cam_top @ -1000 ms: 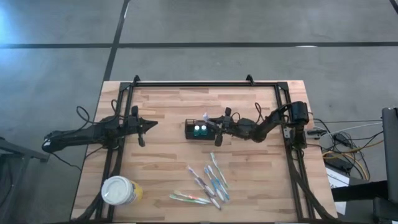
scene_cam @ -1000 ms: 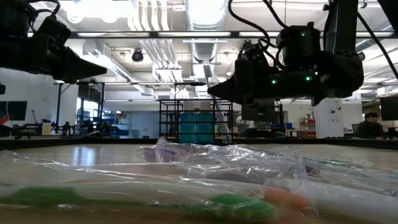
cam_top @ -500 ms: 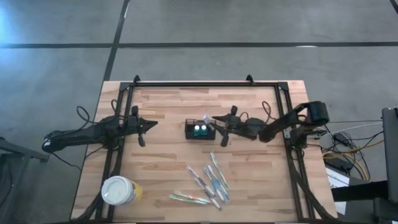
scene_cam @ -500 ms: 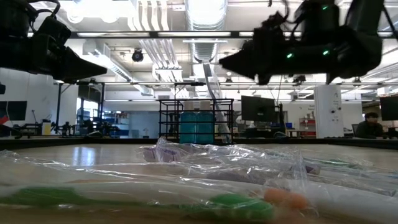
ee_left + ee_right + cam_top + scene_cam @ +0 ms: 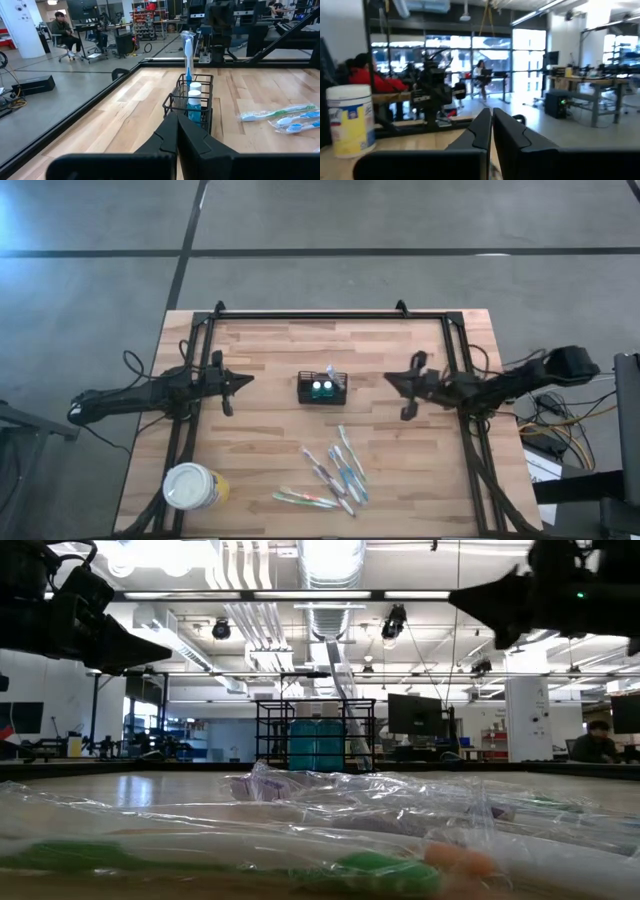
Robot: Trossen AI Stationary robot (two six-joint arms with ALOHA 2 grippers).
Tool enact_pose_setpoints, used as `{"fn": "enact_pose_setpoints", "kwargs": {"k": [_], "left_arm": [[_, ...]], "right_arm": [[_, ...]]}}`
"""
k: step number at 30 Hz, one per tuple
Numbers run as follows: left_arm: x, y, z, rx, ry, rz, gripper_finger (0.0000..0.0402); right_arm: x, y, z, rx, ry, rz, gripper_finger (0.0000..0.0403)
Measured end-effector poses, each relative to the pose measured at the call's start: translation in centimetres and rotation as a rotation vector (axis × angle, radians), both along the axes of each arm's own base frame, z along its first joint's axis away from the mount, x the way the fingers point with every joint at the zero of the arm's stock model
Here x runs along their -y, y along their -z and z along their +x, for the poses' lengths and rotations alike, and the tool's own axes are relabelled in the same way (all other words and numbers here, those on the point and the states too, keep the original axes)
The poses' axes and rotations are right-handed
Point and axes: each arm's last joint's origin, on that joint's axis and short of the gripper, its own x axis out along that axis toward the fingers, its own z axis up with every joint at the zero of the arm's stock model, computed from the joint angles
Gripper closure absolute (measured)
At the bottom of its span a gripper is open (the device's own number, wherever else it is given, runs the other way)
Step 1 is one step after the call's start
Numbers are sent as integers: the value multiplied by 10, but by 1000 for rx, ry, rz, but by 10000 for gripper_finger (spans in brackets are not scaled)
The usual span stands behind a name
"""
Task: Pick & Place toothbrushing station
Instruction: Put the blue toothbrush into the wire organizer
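Note:
The toothbrushing station, a small black wire caddy, stands on its base at the table's middle. It holds two teal bottles and one upright toothbrush. My left gripper hangs shut above the table, left of the caddy, and points at it. In the left wrist view the caddy sits just beyond the shut fingers. My right gripper is shut and empty, raised over the table right of the caddy and apart from it. In the low view the right gripper shows high up.
Several wrapped toothbrushes lie loose toward the near edge, right of centre. A round yellow cup with a white lid stands at the near left corner. A black frame runs along the table's far and side edges.
My right gripper has drawn back from the caddy toward the table's right edge and risen, tipping its fingers upward. The caddy stays where it stood. My left gripper has kept still.

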Motion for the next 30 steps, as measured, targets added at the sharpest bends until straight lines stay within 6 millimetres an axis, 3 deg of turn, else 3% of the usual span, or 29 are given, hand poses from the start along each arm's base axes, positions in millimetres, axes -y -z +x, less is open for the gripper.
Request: {"fn": "enact_pose_setpoints", "kwargs": {"k": [3, 18, 30], "left_arm": [[0, 0, 0, 0, 1, -1, 399], [0, 0, 0, 1, -2, -2, 399], [0, 0, 0, -4, -3, -4, 399]], "right_arm": [[1, 2, -14, 24, 10, 9, 394], [4, -3, -30, -36, 52, -42, 394], [7, -2, -56, -75, 69, -6, 394]]}}
